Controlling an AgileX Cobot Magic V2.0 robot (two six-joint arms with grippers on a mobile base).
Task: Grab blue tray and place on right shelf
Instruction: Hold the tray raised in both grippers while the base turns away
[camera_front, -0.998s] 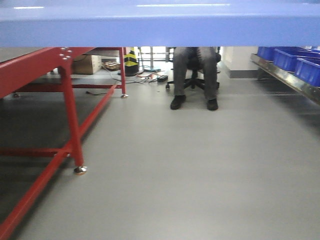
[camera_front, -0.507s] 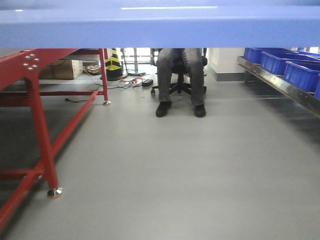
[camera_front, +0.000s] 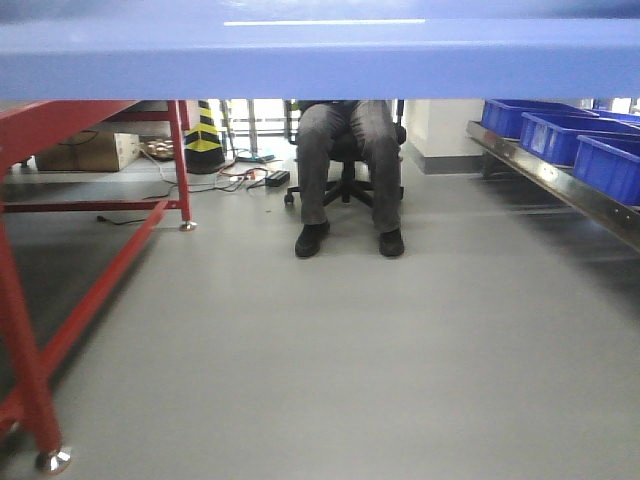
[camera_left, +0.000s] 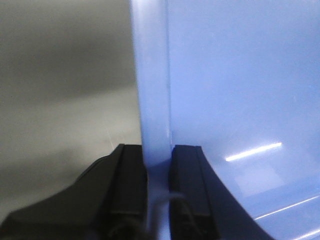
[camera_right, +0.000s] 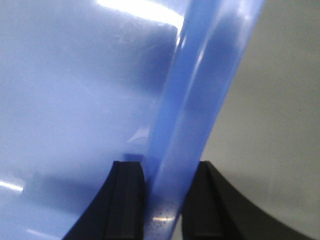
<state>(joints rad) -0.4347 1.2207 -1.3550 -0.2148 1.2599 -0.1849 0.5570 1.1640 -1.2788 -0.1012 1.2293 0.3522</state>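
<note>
Overhead, the blue tray hides the seated person above the thighs.

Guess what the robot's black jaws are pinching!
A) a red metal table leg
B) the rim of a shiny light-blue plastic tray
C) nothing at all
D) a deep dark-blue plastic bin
B: both wrist views show black jaws clamped either side of the flared rim of the glossy light-blue plastic tray.
</note>
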